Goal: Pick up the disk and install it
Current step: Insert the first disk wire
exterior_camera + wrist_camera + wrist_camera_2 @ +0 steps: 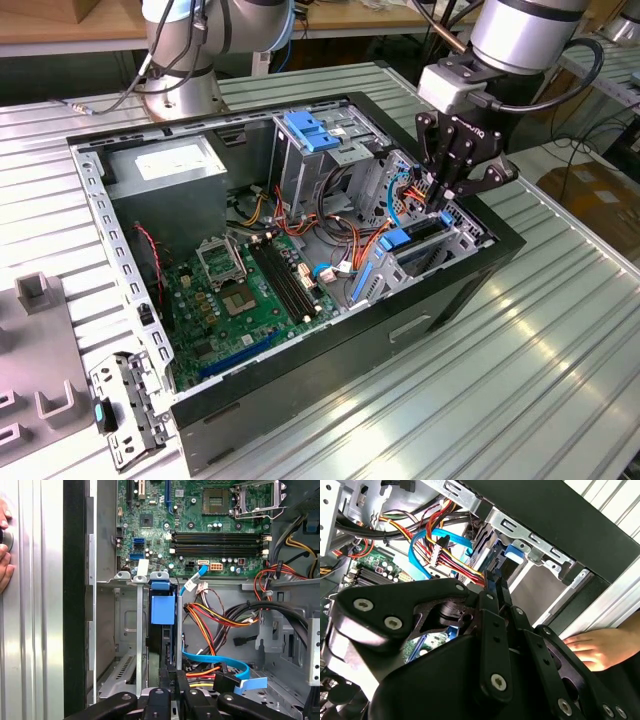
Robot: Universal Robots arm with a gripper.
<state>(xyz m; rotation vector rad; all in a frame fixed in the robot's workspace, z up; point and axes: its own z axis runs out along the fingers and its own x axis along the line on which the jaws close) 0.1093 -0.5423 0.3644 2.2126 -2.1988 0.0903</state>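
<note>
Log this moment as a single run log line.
gripper: shut on disk | disk: on edge in drive bay of computer case, blue rail showing | hand: resting on table beside case

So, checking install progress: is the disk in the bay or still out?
In: the disk stands on edge inside the metal bay, gripper at its end.

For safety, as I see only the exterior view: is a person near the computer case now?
Observer: Yes. In both wrist views a hand is just outside the case's black wall.
Operator: And the disk, is it in the bay?
Observer: In the first wrist view the disk stands on edge in a slot of the metal cage, with its blue end toward the motherboard.
Operator: Where is the pincer?
Observer: The pincer, fingers together, is in line with the disk's other end.
</note>
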